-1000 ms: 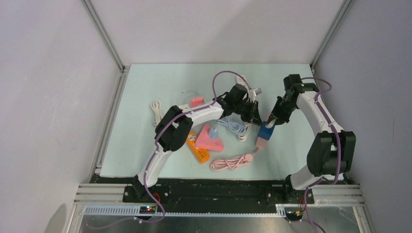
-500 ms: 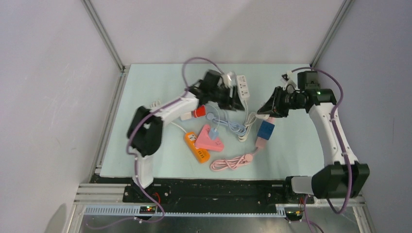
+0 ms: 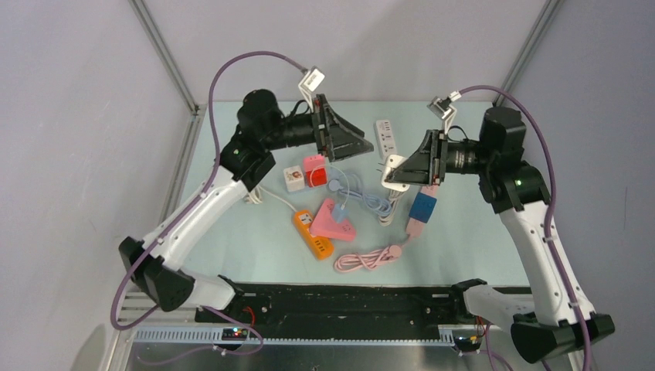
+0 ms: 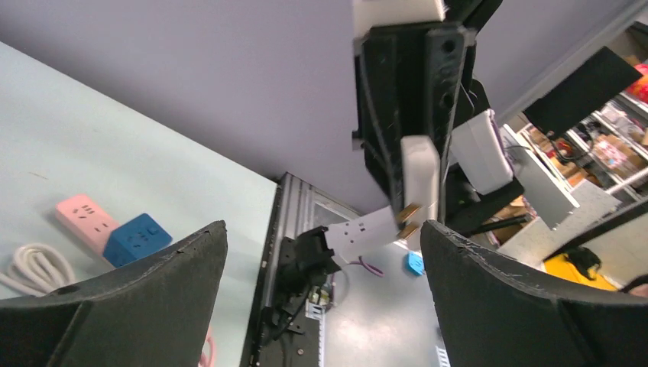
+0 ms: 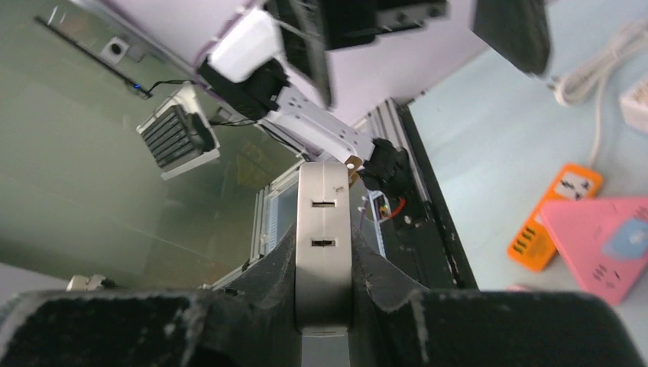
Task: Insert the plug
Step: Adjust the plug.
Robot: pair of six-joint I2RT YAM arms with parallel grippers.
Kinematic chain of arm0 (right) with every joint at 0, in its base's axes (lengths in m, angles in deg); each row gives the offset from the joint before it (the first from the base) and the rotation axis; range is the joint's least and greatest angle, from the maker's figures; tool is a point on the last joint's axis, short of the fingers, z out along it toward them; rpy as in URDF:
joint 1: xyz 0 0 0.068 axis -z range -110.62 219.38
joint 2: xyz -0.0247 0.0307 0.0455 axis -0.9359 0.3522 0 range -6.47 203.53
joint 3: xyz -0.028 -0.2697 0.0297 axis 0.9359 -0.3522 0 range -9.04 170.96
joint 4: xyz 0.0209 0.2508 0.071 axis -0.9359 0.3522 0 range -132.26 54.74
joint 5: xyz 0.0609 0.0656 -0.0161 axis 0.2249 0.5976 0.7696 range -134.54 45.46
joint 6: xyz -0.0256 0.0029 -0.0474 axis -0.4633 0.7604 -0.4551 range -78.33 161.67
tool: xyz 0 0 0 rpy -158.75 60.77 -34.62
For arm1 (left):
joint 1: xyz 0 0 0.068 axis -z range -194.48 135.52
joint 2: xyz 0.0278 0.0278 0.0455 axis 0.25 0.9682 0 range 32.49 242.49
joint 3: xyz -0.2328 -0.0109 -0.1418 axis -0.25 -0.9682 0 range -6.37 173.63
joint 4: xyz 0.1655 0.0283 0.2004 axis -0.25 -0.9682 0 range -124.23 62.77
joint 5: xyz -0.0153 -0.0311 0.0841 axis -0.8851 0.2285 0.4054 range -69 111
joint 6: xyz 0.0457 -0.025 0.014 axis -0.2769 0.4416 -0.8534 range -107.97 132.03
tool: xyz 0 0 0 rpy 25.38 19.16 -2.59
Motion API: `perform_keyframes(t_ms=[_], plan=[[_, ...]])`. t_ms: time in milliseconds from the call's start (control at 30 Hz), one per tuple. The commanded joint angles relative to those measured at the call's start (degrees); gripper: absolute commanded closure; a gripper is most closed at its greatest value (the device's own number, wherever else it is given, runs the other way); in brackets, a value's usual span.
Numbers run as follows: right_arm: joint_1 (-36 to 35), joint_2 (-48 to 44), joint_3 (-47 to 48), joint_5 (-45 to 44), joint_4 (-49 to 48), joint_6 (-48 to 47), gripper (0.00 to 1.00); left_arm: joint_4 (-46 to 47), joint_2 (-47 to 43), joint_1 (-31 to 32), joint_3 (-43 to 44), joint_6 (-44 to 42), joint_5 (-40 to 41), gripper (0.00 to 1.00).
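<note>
Top external shows the plug (image 3: 394,169) gripped in the right hand (image 3: 403,176) and raised above the desk (image 3: 463,239), likely so the prongs are free for a socket. The left hand (image 3: 351,147) is spread wide, empty. The plug's prongs are aimed leftward, slightly up.

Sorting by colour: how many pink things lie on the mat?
4: a block beside the white cube, a triangular socket mid-mat, a small socket touching the blue cube, a coiled cable in front. More may be hidden.
</note>
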Motion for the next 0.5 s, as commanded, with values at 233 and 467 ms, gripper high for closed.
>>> perform_keyframes(t_ms=[233,467], plan=[[-2.3,-1.0,1.9,5.6,-19.3,13.5,1.00,10.0,-4.4,4.9,-0.7,7.3,-8.4,0.01],[-2.4,0.4,1.9,5.3,-17.2,11.9,1.00,13.6,-4.4,6.4,0.1,11.2,-8.5,0.03]])
